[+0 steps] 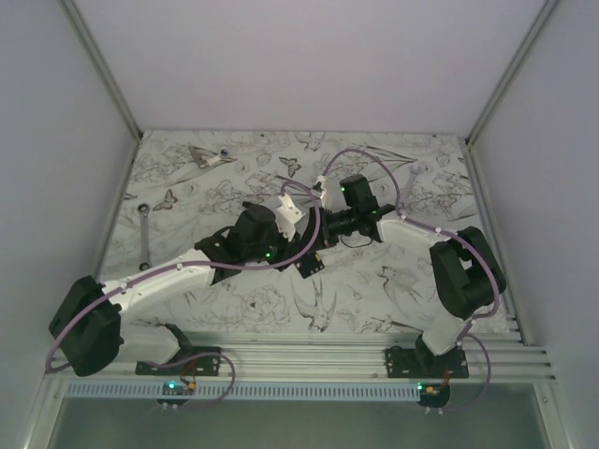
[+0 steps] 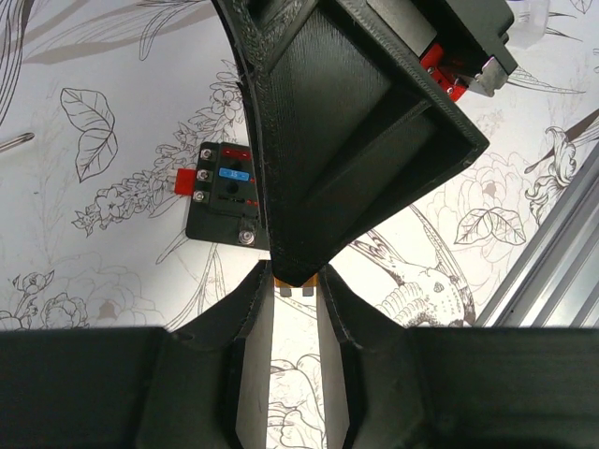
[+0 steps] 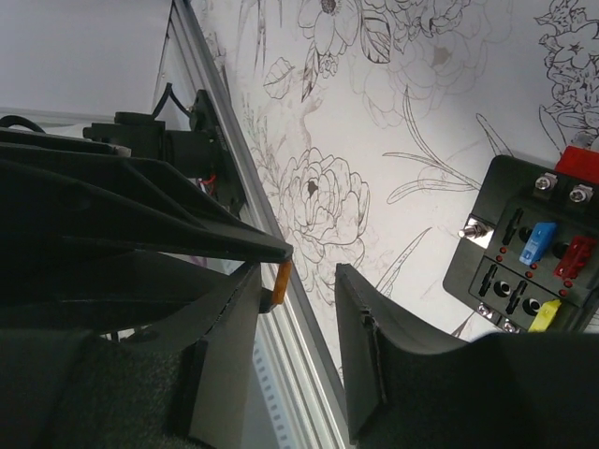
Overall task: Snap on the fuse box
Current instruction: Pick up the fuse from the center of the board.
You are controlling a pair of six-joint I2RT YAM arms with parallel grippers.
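Observation:
The fuse box [image 2: 220, 196] is a small black block with red and blue fuses in its slots, lying flat on the flower-print table. It also shows in the right wrist view [image 3: 524, 253], with blue, red and yellow fuses, and in the top view [image 1: 314, 265] just below both grippers. My left gripper [image 2: 293, 281] is shut on a tiny orange fuse [image 2: 281, 281], held above the table beside the box. My right gripper [image 3: 299, 281] is open. Its left finger [image 3: 239, 318] is next to the orange fuse [image 3: 281, 282]. Both grippers meet mid-table [image 1: 301, 245] [image 1: 320, 236].
A wrench [image 1: 145, 234] lies at the far left of the table and a small metal part [image 1: 208, 157] lies at the back left. An aluminium rail [image 1: 309, 360] runs along the near edge and shows in the right wrist view [image 3: 281, 365].

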